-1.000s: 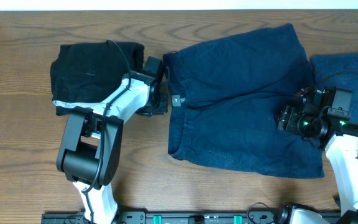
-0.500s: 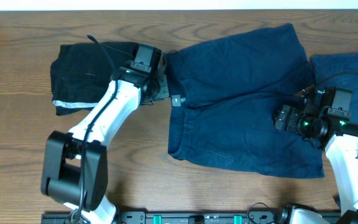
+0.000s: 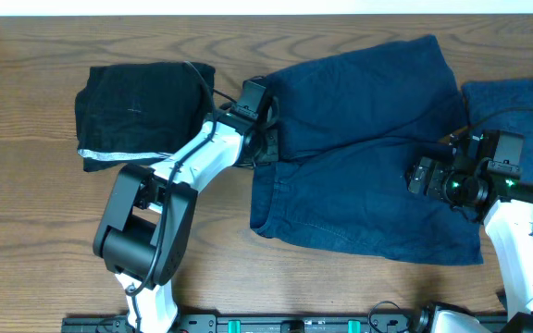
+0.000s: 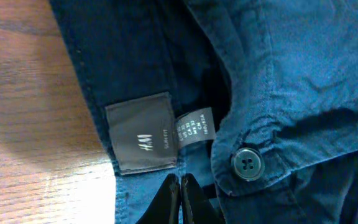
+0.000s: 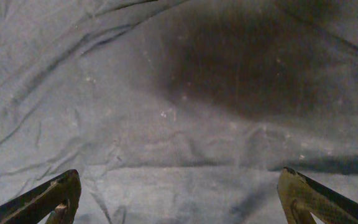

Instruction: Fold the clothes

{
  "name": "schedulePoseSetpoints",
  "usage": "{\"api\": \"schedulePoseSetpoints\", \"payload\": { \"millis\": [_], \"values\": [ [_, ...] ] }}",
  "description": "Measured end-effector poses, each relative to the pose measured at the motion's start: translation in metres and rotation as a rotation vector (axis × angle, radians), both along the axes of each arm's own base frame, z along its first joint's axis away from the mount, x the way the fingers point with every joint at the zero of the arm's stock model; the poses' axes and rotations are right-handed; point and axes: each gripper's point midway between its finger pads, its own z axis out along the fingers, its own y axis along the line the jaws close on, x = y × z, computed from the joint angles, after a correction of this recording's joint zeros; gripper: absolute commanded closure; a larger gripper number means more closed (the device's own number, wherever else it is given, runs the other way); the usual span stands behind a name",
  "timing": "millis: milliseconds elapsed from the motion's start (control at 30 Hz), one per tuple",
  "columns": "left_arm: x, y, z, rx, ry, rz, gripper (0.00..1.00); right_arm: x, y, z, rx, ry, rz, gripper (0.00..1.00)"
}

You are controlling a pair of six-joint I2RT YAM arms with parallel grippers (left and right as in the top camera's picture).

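Navy shorts (image 3: 359, 157) lay unfolded; left jaws were shut with the waist label (image 4: 143, 134) just ahead, right jaws stood wide above leg cloth, so next likely lowering and pinching.

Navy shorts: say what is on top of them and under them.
On top: the left gripper, shut at the shorts' waistband by the label, and the right gripper, open over one leg. Underneath, only the table around them shows; the cloth hides the rest.

left hand (image 4: 180, 190) moved onto shorts (image 3: 368, 157) waistband, seemingly closed
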Motion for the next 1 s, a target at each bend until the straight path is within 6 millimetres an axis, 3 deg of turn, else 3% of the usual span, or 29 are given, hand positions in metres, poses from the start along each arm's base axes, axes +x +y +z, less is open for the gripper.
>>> {"api": "schedulePoseSetpoints", "payload": {
  "millis": [200,600,700,1000],
  "values": [
    [-0.006,0.003,-0.019,0.022,0.048,0.001,0.94,0.000,0.000,0.000,0.000,0.000,0.000,0.01],
    [-0.001,0.010,-0.024,-0.051,0.140,0.035,0.94,0.000,0.000,0.000,0.000,0.001,0.000,0.01],
    [0.004,0.026,-0.024,-0.059,0.155,0.064,0.94,0.000,0.000,0.000,0.000,0.000,0.000,0.01],
    [0.028,0.097,-0.023,-0.013,0.143,0.155,0.94,0.001,0.000,0.000,-0.001,-0.005,0.000,0.01]
  ]
}}
